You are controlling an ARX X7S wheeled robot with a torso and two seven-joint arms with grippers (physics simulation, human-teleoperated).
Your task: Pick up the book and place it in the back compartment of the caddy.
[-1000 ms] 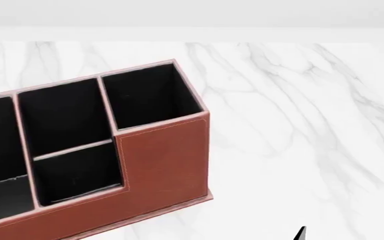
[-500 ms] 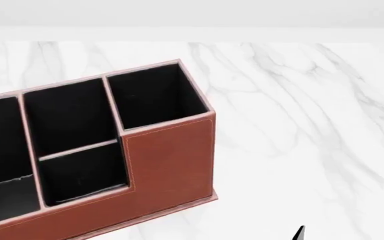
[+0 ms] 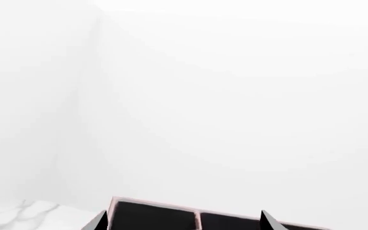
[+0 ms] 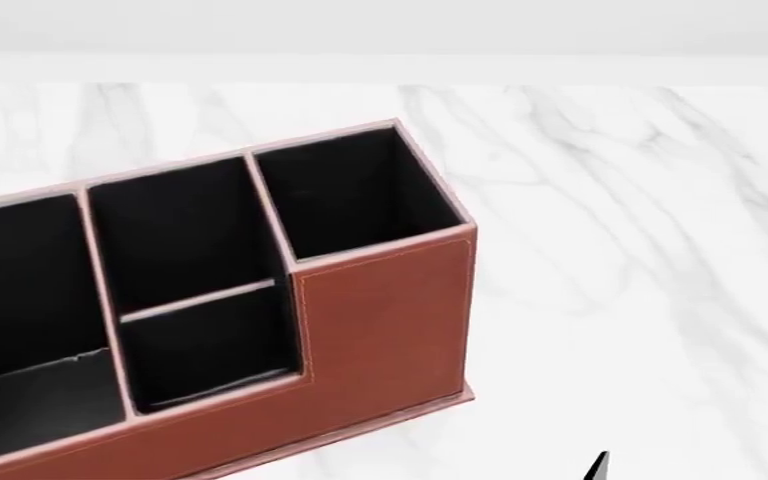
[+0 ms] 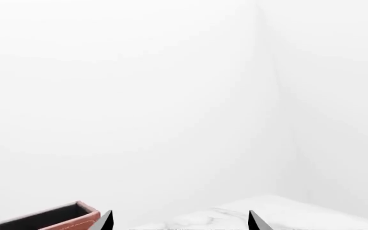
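Left gripper (image 3: 180, 224): only two dark fingertips showing at frame edge, set wide apart, nothing between them; hovering over caddy (image 3: 155, 213) rim. Right gripper (image 5: 178, 221): two tips likewise spread wide, gripping nothing, pointing past caddy corner toward white wall (image 5: 171, 96). Head view: caddy (image 4: 384, 320) sitting on marble table (image 4: 624, 250), angled, black pockets showing. Small back compartment (image 4: 211, 345) lying behind low front wall, beyond thin divider. Book not showing in any view.
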